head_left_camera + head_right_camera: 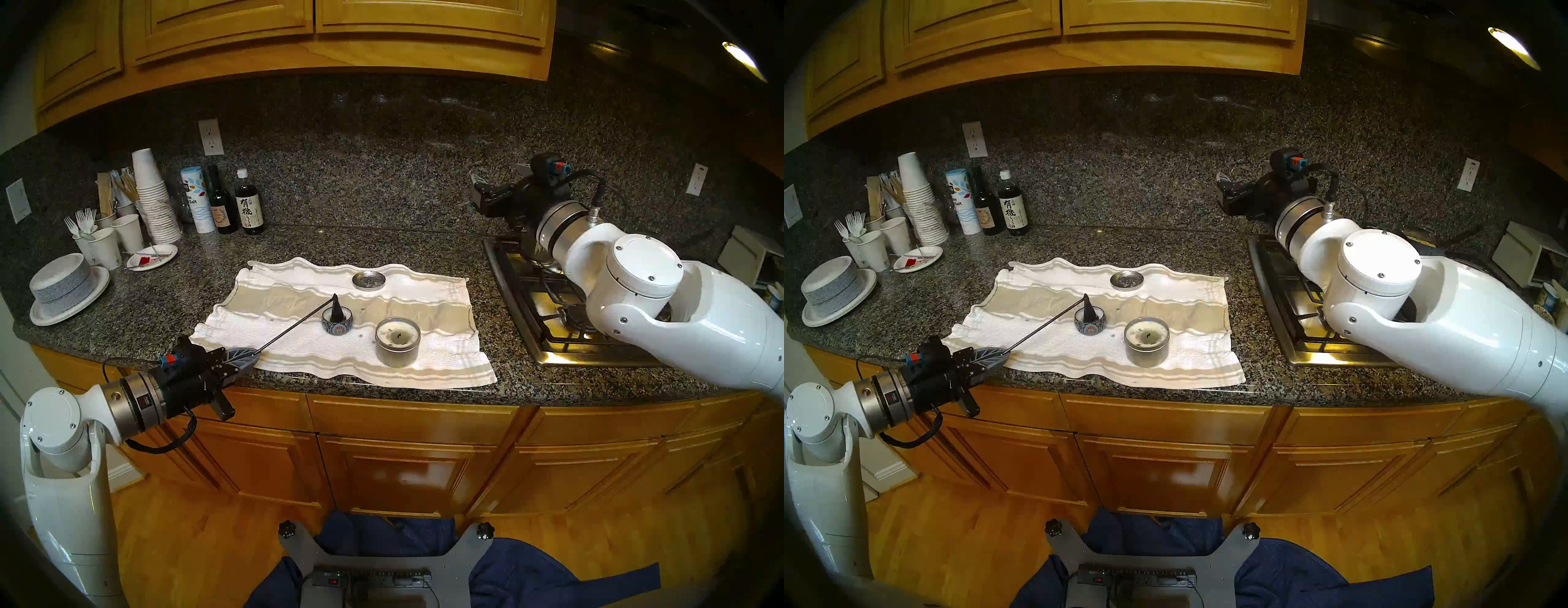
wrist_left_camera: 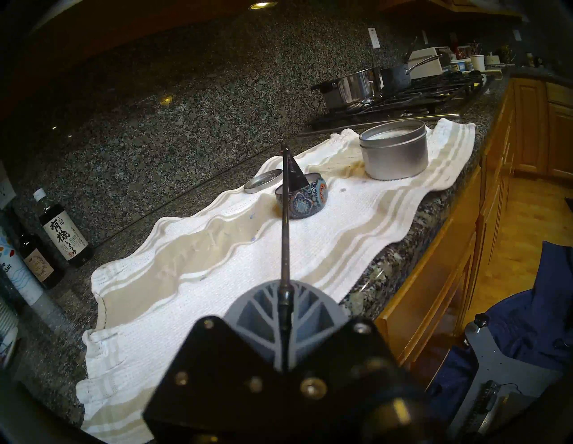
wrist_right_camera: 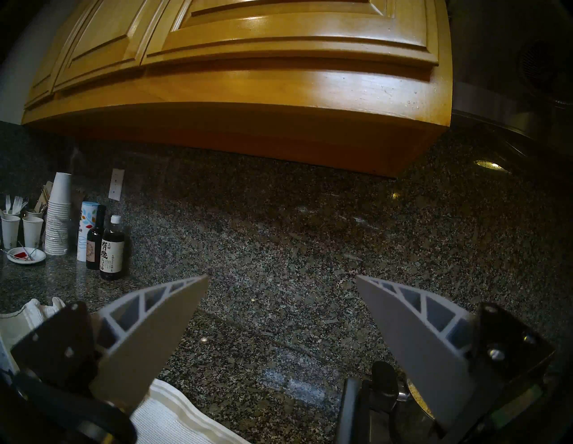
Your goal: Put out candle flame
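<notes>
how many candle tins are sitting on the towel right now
2: a patterned tin mid-towel under the snuffer's cone, and a larger silver tin to its right. None seem hidden.

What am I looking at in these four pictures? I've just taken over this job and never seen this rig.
It is a robot with two white arms at a kitchen counter. The two wide pictures come from cameras on its head, looking down; the other two come from a camera on each wrist.

The left gripper is shut on a candle snuffer, a thin rod with a dark cone at its far end. That cone sits over a small patterned candle tin; whether it touches the wick cannot be told, and no flame shows.

The right gripper is open and empty, held up over the stove, facing the stone wall.

On the striped towel also stand a larger silver candle tin, unlit, and a loose metal lid. Cups, plates and bottles stand at far left.
</notes>
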